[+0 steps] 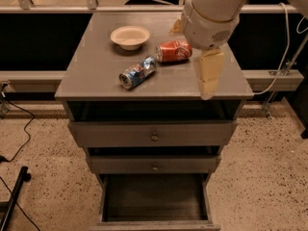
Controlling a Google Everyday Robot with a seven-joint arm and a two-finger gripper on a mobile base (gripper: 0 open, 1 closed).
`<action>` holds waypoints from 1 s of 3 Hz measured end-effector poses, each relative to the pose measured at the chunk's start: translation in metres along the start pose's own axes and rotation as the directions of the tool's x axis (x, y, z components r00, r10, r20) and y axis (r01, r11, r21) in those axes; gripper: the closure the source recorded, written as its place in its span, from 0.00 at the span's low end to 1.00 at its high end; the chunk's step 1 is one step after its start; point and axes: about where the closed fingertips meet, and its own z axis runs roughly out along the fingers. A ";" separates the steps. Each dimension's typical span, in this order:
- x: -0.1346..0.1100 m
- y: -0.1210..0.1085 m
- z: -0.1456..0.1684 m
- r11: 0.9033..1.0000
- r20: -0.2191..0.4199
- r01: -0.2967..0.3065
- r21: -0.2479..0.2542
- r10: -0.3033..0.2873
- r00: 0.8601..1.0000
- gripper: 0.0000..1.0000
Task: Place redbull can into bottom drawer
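In the middle of the speckled floor [38, 148] stands a big grey-brown cabinet [96, 81] with a flat top. It has three drawers down its front.

The white robot arm [211, 8] is big and round. It hangs over the right back part of the cabinet top.

The bottom drawer [154, 198] is the deepest one. It is pulled far out toward us, and its inside is dark and bare. The top drawer [120, 134] and the middle drawer [120, 165] are thinner. Each has a small round knob, and each is pulled out only a little.

The gripper [208, 76] is pale yellow and points down from the arm. It sits over the right front part of the cabinet top, near the edge. It is spread wide apart. It holds nothing.

A cream bowl [130, 36] sits upright near the back of the top, left of the arm.

A red soda can [174, 51] lies on its side, just right of the bowl and close to the arm.

The redbull can [138, 72] lies on its side near the middle of the cabinet top. It is in front of the bowl, just left of the red can, and well apart from the gripper.
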 end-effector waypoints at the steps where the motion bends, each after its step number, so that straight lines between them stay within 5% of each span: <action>1: -0.018 -0.033 0.048 0.973 0.049 0.205 -0.106 -0.201 0.978 0.00; 2: -0.029 -0.065 0.103 0.912 0.102 0.364 -0.190 -0.350 0.931 0.00; 3: -0.031 -0.095 0.146 0.871 0.128 0.442 -0.215 -0.423 0.897 0.00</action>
